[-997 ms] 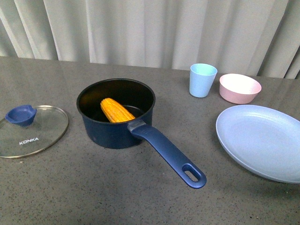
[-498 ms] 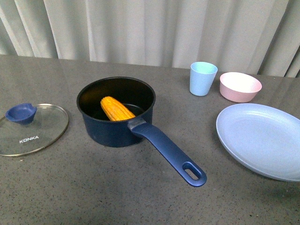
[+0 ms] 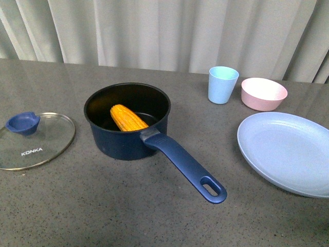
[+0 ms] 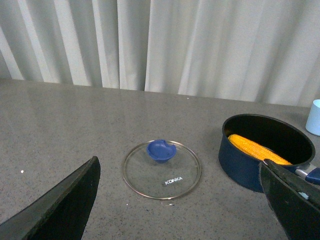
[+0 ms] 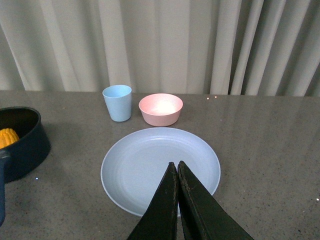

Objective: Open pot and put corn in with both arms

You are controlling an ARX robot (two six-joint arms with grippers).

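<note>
Yellow corn (image 3: 128, 119) lies inside the pot (image 3: 126, 139), apart from all fingers. Left gripper (image 4: 180, 200) is spread wide above the lid (image 4: 162, 169); right gripper (image 5: 177, 171) is pressed closed, empty.

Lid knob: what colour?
Dark blue knob on the clear glass lid; clearest in the left wrist view.

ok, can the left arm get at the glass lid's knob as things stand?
Probably yes. The left gripper has its jaws wide open, looking at the glass lid, which lies flat on the table, knob up. Nothing stands around it; the pot sits clear to one side.
</note>
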